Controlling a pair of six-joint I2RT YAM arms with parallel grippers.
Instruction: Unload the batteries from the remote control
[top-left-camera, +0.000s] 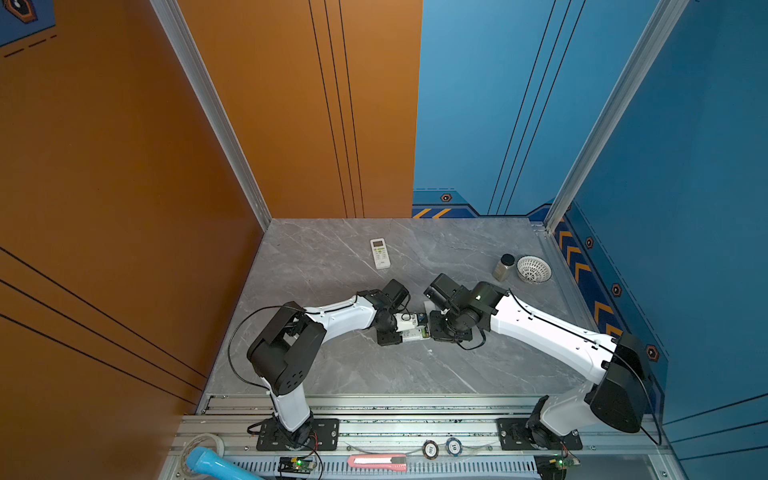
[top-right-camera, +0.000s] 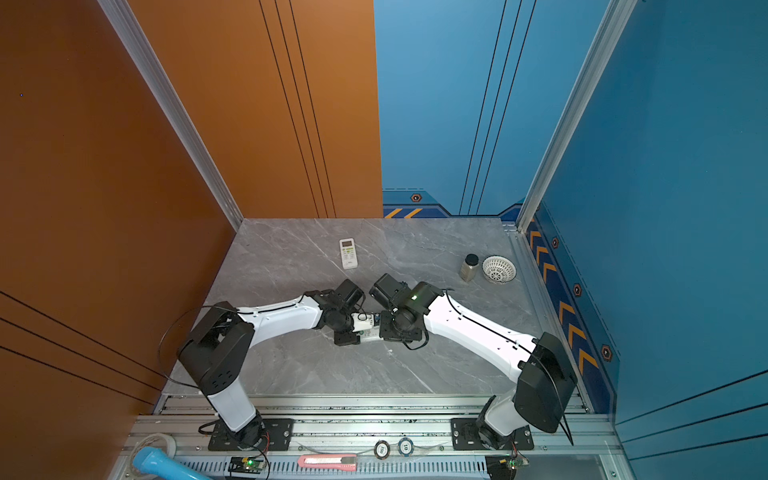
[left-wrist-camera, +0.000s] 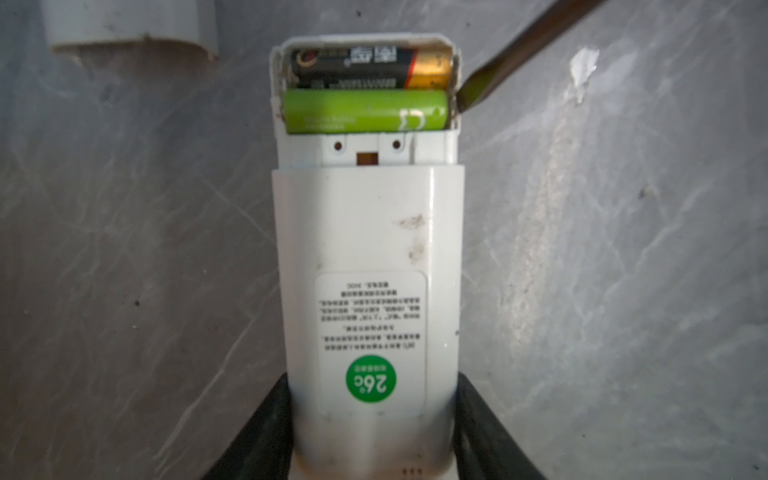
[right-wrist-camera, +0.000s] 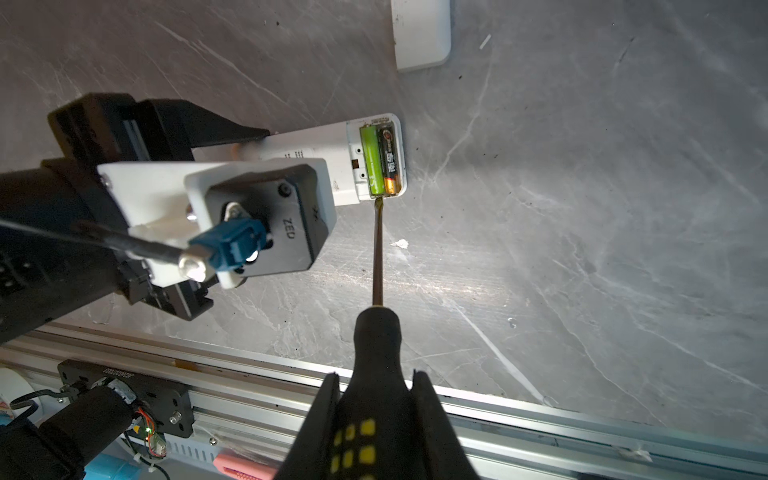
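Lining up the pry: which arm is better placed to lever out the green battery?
Right. The right gripper holds the screwdriver, with its tip at the end of the lime green battery. The left gripper is occupied clamping the remote.

An orange wall (top-left-camera: 104, 166) meets a blue wall (top-left-camera: 478, 104) behind a grey marble-patterned tabletop (top-left-camera: 374, 374). Aluminium posts (top-left-camera: 209, 104) rise at its far corners. Orange chevrons (top-left-camera: 582, 266) line the blue wall's base. An aluminium rail (top-left-camera: 415, 428) runs along the front edge.
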